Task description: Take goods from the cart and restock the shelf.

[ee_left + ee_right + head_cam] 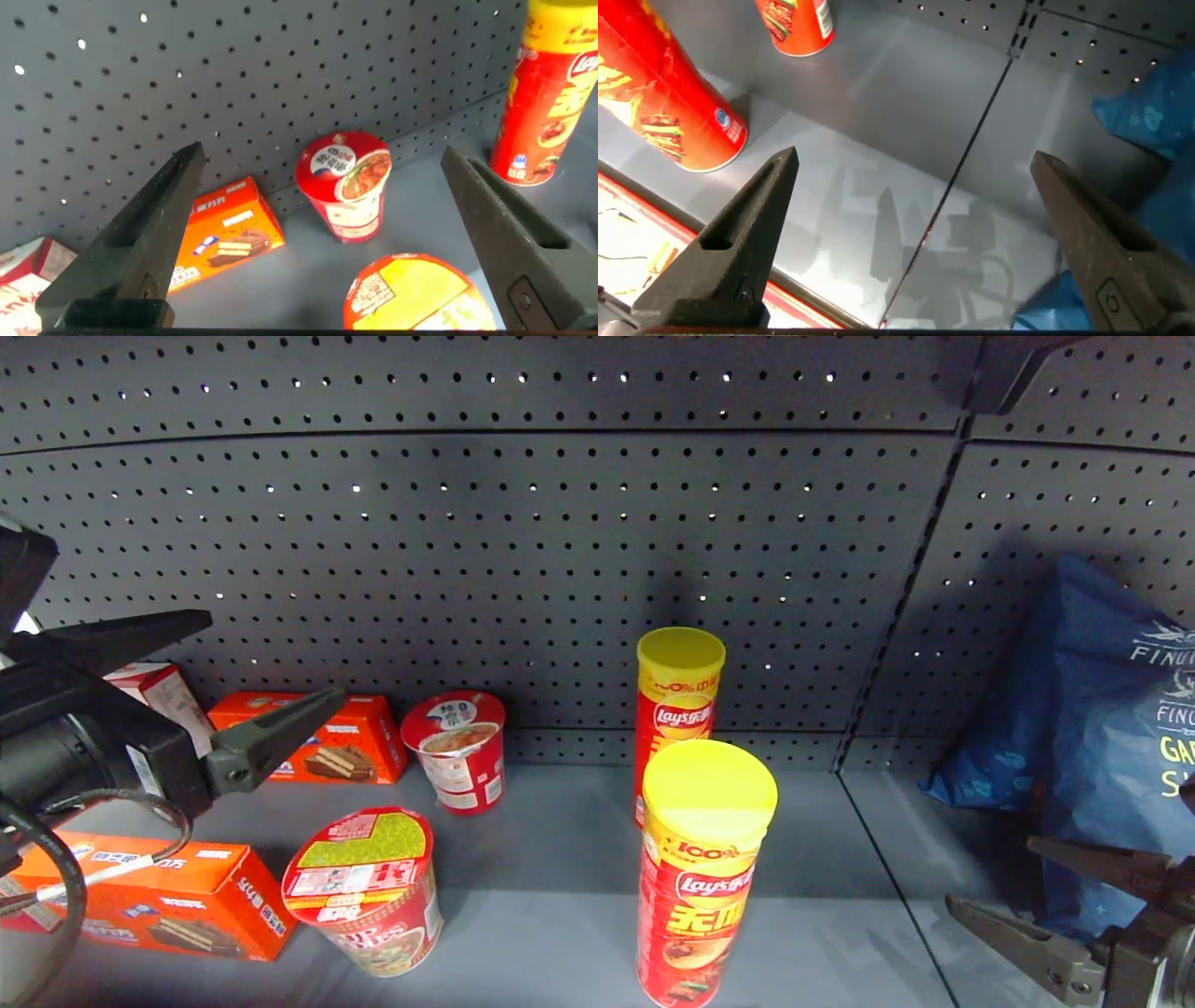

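On the grey shelf [560, 859] two red chip cans with yellow lids stand upright, one in front [705, 873] and one behind [677, 700]. Left of them are two red cup noodles, a near one [369, 891] and a far one [459, 751]. My left gripper [275, 655] hangs open and empty above the left part of the shelf, over the orange boxes. In the left wrist view the left gripper [322, 152] frames the far cup [346, 187]. My right gripper [990, 874] is open and empty, low at the right beside a blue bag [1102, 737].
Two orange biscuit boxes lie at the left, one at the back [327, 737] and one in front [168, 901], with a white and red box [163, 695] behind. A perforated back wall [560, 541] closes the shelf. A seam [971, 159] divides the shelf boards.
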Controlling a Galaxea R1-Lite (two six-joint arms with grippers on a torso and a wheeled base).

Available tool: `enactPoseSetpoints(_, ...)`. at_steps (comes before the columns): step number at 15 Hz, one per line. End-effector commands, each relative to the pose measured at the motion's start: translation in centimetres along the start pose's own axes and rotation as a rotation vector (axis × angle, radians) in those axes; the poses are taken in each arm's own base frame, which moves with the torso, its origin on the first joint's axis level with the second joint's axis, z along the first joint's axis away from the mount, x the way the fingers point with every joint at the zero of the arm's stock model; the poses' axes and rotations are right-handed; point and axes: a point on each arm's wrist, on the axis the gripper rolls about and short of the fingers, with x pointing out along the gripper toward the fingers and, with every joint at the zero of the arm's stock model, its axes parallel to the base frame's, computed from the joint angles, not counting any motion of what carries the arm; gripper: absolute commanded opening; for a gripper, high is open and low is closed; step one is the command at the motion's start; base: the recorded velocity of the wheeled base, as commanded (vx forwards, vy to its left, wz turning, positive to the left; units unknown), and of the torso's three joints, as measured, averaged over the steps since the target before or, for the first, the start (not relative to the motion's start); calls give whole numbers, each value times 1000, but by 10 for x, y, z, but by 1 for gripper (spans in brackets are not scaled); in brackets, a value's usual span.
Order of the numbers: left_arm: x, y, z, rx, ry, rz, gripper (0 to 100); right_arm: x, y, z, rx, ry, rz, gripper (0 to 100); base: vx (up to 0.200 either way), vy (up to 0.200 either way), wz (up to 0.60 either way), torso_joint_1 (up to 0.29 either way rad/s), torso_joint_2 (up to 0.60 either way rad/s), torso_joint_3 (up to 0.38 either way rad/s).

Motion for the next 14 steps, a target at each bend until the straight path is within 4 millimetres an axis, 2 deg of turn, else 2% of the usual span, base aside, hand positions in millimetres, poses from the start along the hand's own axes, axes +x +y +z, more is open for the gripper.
enactPoseSetpoints(1,7,0,-1,1,14,-5,100,8,1,3,-3,14,33,100,0,0,0,0,0,0)
enactPoseSetpoints(4,16,0,2,6,18,-7,100,33,8,17,-16,43,82,100,0,0,0,0,0,0)
enactPoseSetpoints(6,22,2,7,7,13,-4,100,57,16,10,-32,130,113,100,0,0,0,0,0,0)
enactPoseSetpoints(7,22,2,7,7,13,-3,100,58,17,10,-33,135,114,100,0,0,0,0,0,0)
enactPoseSetpoints(9,23,1,4,10,30,-6,100,75,26,4,-63,194,133,100,0,0,0,0,0,0)
enactPoseSetpoints(14,33,2,6,8,36,-7,100,99,48,10,-95,217,201,100,0,0,0,0,0,0)
